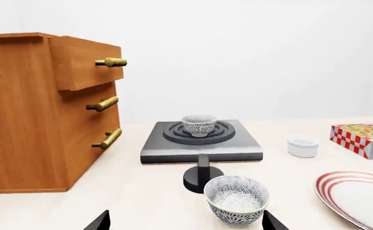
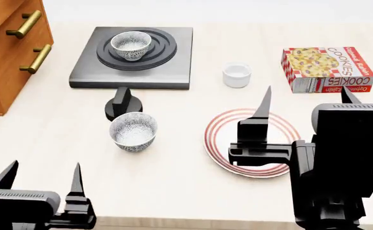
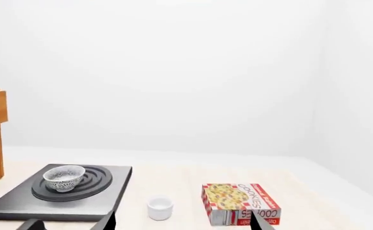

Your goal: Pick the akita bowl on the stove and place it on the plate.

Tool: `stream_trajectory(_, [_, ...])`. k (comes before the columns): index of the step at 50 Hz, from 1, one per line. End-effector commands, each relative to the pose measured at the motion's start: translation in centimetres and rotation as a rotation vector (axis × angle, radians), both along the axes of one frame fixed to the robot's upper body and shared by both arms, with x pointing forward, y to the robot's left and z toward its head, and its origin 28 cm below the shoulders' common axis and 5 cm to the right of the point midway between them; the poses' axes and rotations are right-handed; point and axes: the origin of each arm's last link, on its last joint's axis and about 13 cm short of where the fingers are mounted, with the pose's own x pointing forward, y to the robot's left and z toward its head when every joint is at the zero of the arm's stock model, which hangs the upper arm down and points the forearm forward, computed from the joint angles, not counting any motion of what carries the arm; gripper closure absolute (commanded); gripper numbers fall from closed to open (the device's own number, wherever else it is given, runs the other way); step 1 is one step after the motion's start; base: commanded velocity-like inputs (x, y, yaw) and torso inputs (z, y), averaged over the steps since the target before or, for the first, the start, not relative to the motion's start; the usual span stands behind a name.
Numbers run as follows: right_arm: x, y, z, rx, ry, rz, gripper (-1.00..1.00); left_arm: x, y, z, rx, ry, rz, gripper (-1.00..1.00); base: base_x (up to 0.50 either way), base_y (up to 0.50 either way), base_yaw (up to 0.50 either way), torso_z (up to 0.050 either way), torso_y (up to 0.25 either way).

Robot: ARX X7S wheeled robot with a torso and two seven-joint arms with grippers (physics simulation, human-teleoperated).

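The speckled akita bowl (image 2: 130, 44) (image 1: 199, 125) (image 3: 63, 177) stands upright on the burner rings of the dark-grey stove (image 2: 173, 72) (image 1: 237, 146) (image 3: 20, 206). To the right and nearer lies the red-ringed plate (image 2: 218, 139) (image 1: 339, 184), partly hidden behind my right arm. My right gripper (image 2: 306, 91) (image 3: 183, 221) hangs open and empty over the plate's far side. Down by the table's front edge, my left gripper (image 2: 44, 166) (image 1: 185, 221) is open too, holding nothing, far from the stove.
A second identical bowl (image 2: 133, 131) (image 1: 236, 199) sits on the table in front of the stove's black knob (image 2: 122, 103) (image 1: 202, 175). A small white cup (image 2: 237, 75) and a cookies box (image 2: 327, 68) lie at the right. A wooden drawer cabinet (image 2: 10, 43) (image 1: 39, 110) stands at the left.
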Motion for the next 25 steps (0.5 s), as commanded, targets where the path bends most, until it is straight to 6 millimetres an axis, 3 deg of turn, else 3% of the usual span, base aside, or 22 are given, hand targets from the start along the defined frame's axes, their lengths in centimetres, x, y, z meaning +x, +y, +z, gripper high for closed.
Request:
stream_trajectory(1, [0.0, 0.0, 0.0, 0.002, -0.004, 0.005, -1.0, 2.7, -1.1, 4.5, 0.042, -0.055, -0.024, -1.0, 0.0, 0.0, 0.0, 0.0, 0.0])
stream_trajectory(11, [0.0, 0.0, 0.1, 0.01, -0.022, 0.013, -1.0, 5.7, -1.2, 5.1, 0.004, 0.04, -0.012, -1.0, 0.0, 0.0, 0.0, 0.0, 0.0])
stream_trajectory(25, [-0.1, 0.0, 0.2, 0.01, -0.033, 0.027, -1.0, 6.2, -1.5, 5.8, -0.023, 0.069, -0.021, -1.0, 0.0, 0.0, 0.0, 0.0, 0.0])
